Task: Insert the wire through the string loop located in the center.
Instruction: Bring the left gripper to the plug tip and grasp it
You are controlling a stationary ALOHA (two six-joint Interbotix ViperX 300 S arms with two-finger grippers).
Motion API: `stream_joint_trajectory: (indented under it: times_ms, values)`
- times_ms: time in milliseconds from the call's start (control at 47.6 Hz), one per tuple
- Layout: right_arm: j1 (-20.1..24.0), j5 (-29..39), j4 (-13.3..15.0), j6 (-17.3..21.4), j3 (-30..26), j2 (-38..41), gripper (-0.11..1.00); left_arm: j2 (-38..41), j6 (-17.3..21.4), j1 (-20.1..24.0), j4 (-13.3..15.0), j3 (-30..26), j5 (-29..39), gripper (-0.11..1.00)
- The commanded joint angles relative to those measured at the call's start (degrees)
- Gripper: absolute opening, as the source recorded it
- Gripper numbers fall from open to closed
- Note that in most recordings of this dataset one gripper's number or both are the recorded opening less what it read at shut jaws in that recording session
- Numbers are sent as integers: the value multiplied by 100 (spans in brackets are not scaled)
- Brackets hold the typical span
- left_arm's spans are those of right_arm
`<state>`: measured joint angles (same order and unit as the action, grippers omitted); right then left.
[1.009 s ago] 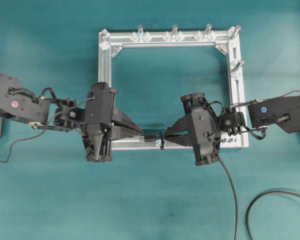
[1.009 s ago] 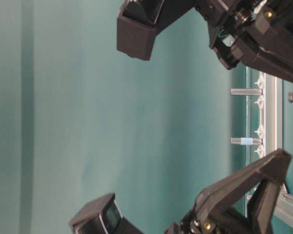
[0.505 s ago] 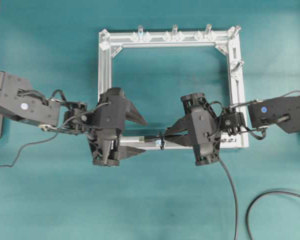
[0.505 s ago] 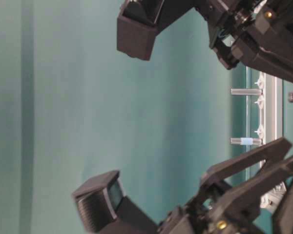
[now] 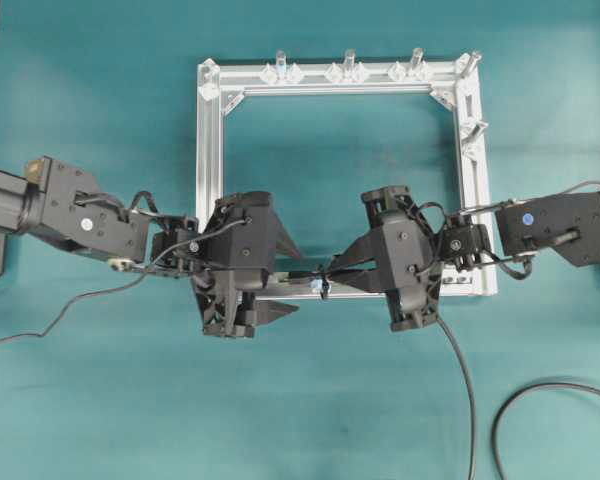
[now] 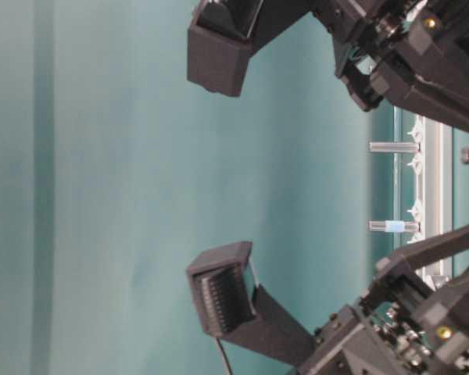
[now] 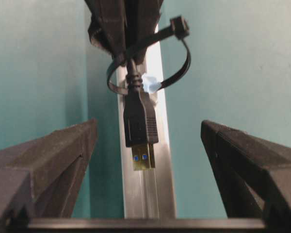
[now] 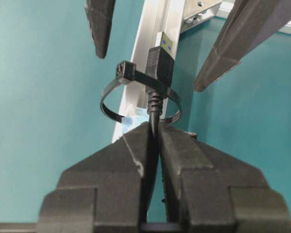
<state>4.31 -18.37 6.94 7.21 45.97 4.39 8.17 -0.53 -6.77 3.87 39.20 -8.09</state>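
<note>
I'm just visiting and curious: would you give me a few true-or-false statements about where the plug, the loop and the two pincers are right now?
1. The wire's plug has passed through the string loop. True.
2. The right pincer is clamped on the wire just behind the loop. True.
3. The left pincer is squeezing the plug. False: its fingers stand wide apart on either side of the plug, not touching it.
4. The loop sits on the frame's far bar, among the upright posts. False: it is on the near bar of the aluminium frame, between the two pincers.
5. The plug's tip is gold-coloured with blue inside. True.
</note>
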Motion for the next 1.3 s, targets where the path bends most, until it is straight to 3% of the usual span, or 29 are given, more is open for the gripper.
stream_joint_trajectory:
  times_ms: [0, 442, 526, 673, 715, 1283]
  values:
    - [-18, -35, -9, 0, -70, -79, 7, -35, -44, -18, -18, -105, -26, 89]
    - [-18, -53, -9, 0, -70, -79, 7, -35, -26, 70, -9, -149, -26, 84]
    - [-26, -44, -9, 0, -79, -79, 7, -26, -9, 70, -18, -167, -35, 69]
    - [-18, -53, -9, 0, -97, -79, 7, -26, 0, 70, -18, -141, -35, 27]
    - [-18, -62, -9, 0, -97, -79, 7, -26, 0, 70, -18, -123, -35, 20]
    - [-9, -35, -9, 9, -123, -149, 7, -35, -9, 79, -18, -105, 9, 21]
